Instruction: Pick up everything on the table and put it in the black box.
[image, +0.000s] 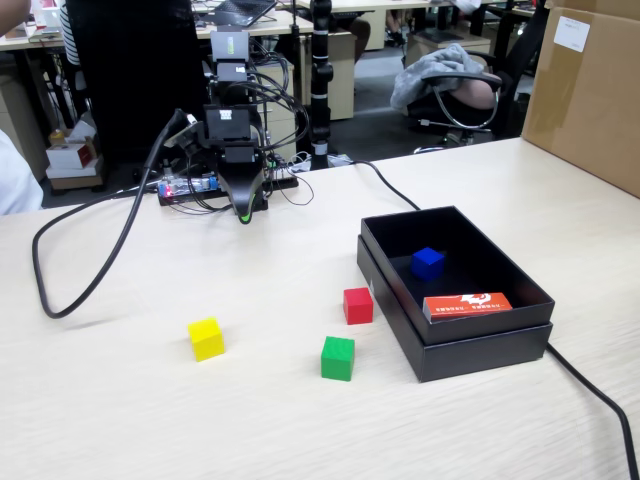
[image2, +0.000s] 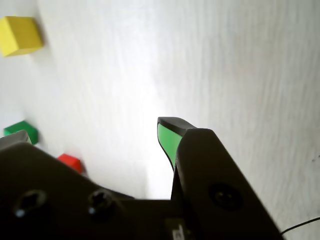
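Note:
The black box (image: 480, 356) stands on the right of the table (image: 150, 420) in the fixed view. A blue cube (image: 428, 262) lies inside it. On the table left of the box are a red cube (image: 358, 305), a green cube (image: 337, 357) and, further left, a yellow cube (image: 206, 338). My gripper (image: 245, 210) hangs at the back, close over the table and well behind the cubes. In the wrist view the gripper (image2: 92, 129) is open with only bare table between its tips. The yellow cube (image2: 19, 35), green cube (image2: 22, 131) and red cube (image2: 70, 162) show at the left edge.
An orange-red card (image: 467, 305) lies in the box's front corner. A black cable (image: 90, 270) loops over the table's left side, and another cable (image: 600, 400) runs off the box's right. A brown carton (image: 590, 90) stands at the far right. Electronics (image: 190, 187) sit by the arm's base.

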